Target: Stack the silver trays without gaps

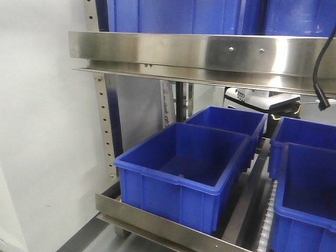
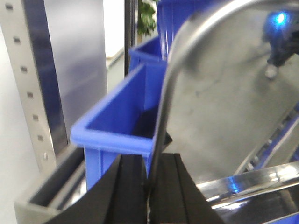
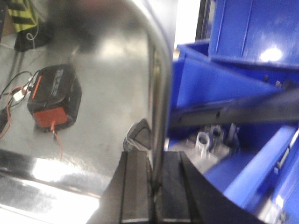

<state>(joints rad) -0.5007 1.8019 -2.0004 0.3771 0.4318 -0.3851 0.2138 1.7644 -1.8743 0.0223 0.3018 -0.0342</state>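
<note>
Left wrist view: the silver tray [image 2: 224, 93] stands on edge. You see polished metal with a rolled rim that curves up and over at the rounded corner, and a blue light glints on its face. The rim runs straight down into your left gripper [image 2: 148, 186]. Both black fingers [image 2: 127, 186] are closed flat against the rim, one on each side, with nothing but the metal between them. The wrist looks along the tray's edge, and the fingers point up into the frame.

Right wrist view: same arrangement. A silver tray [image 3: 103, 121] fills the left half, mirror-bright, and a black-and-orange box [image 3: 53, 95] with trailing wires shows on its surface, apparently reflected. Its rim drops into your right gripper [image 3: 153, 184], which is pinched shut on it. You cannot tell whether both grippers hold one tray or two.

Surroundings: a blue bin [image 2: 117, 126] and a perforated rack upright [image 2: 28, 84] lie beyond the left tray. The front view shows open blue bins [image 1: 184, 168] on a stainless rack shelf [image 1: 210, 52].
</note>
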